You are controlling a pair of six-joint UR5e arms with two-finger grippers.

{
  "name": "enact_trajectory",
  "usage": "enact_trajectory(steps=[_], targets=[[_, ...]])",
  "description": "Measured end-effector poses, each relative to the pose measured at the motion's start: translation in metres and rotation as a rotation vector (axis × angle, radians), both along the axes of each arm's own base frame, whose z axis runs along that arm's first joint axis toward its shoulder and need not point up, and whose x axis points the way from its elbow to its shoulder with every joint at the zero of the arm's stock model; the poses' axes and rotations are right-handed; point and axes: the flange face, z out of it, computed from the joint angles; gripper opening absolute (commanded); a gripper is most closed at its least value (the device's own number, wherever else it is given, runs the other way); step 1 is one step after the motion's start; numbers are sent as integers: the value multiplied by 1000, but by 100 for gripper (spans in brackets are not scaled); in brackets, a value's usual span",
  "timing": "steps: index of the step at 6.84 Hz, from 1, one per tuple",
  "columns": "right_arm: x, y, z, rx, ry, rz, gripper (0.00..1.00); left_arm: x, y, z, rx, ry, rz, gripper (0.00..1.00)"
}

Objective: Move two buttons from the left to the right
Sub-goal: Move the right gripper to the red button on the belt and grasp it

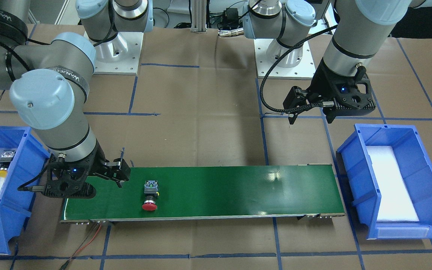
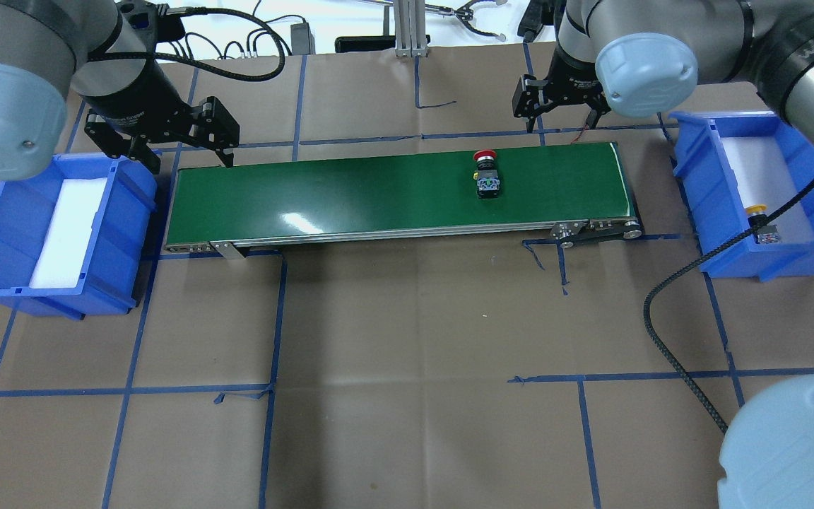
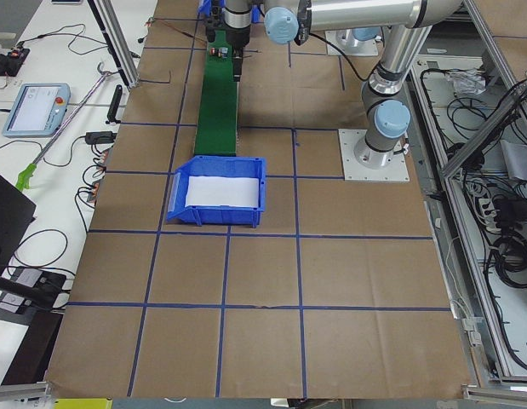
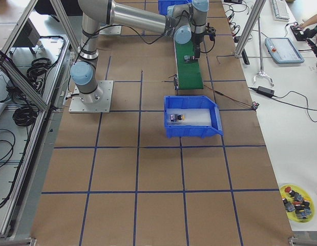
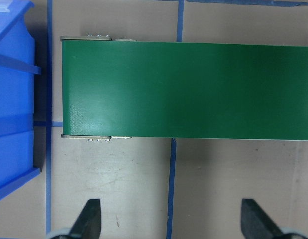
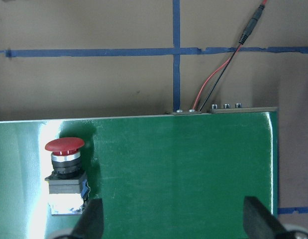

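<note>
Red button [image 2: 486, 174] on belt [image 2: 379, 191], yellow button [image 2: 755, 210] in right bin [image 2: 693, 170]. Left gripper [image 5: 171, 221], right gripper [image 6: 173, 219]: fingers wide, empty.

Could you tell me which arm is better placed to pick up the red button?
The right arm. The red push-button lies toward the right end of the conveyor belt, near the open right end effector and the right blue bin. The left end effector hangs at the belt's opposite end.
</note>
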Motion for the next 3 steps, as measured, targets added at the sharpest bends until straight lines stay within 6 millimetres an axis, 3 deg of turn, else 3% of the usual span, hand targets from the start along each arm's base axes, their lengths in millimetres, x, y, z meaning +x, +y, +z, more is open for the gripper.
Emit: enact_trajectory(steps=[3], targets=[[3, 13, -24, 2, -29, -4, 98, 0, 0, 0, 0, 1, -1, 100]])
